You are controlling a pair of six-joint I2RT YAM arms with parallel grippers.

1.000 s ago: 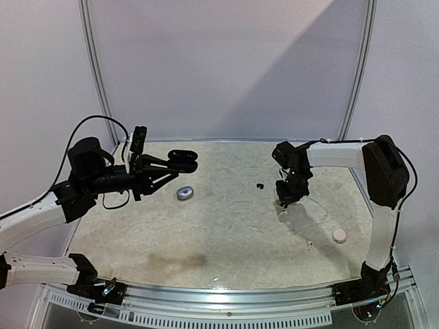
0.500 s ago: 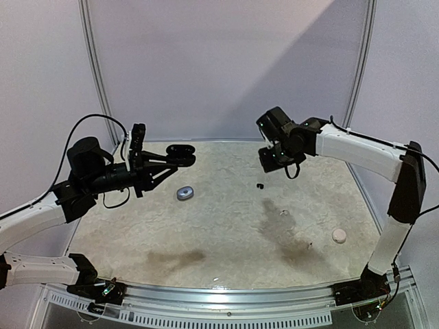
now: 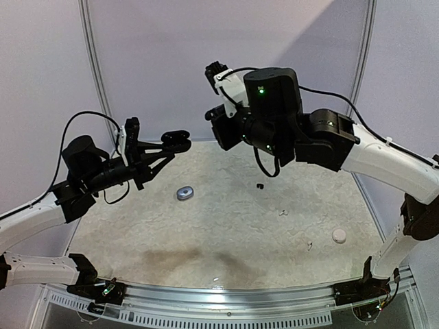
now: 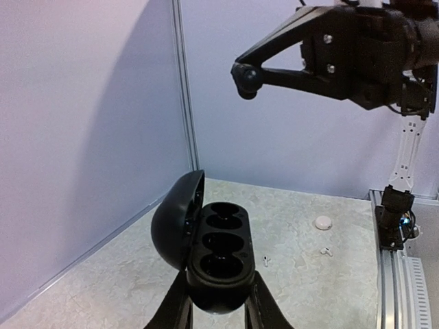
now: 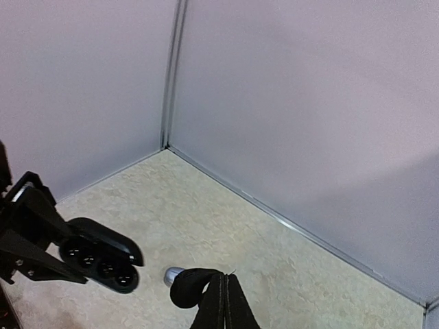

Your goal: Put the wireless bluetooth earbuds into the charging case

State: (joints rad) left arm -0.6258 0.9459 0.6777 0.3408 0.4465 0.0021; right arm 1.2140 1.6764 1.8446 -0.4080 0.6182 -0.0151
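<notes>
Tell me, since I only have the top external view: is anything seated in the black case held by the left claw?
Observer: No. In the left wrist view the black charging case, pinched in the left claw, stands open and its recesses look empty.
Operator: And the right claw? I cannot see its tips from above.
Observer: In the right wrist view the right claw is shut, with what looks like a black earbud at its tips, apart from the case.
</notes>
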